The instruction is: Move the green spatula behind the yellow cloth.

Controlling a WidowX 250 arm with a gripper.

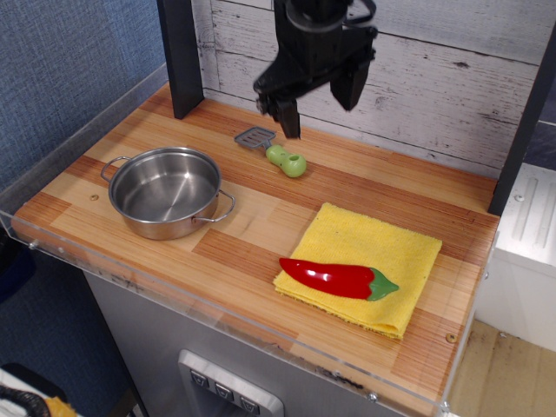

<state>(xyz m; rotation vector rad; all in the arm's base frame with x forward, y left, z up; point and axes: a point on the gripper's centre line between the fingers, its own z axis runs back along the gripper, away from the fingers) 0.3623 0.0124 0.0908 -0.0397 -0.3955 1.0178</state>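
The tool (317, 106) hung above the back of the surface (261, 221), its two dark fingers (287, 115) spread wide apart with nothing between them. One finger pointed down just above and behind the green spatula (274, 150); the other sat higher, against the whitewashed plank wall (434, 78). Could not tell whether the lower fingertip touched the spatula; it looked slightly clear of it.

The green spatula lay flat on the wooden surface near the back, grey slotted blade toward the left rear, chubby light-green handle with its end hole pointing right and forward. It was apart from the other items, behind and left of the yellow cloth (373, 252), with bare wood between them.

The yellow cloth lay folded at the front right of the surface, turned at a slant, one corner close to the front edge. A red chili pepper (337, 278) with a green stem rested across the near part of the cloth, stem end to the right.

A steel pot (167, 191) with two side handles stood upright at the left, empty, well apart from the cloth and just forward-left of the spatula. A dark post (181, 56) rose at the back left corner. A clear plastic rim (217, 317) ran along the surface's front edge.
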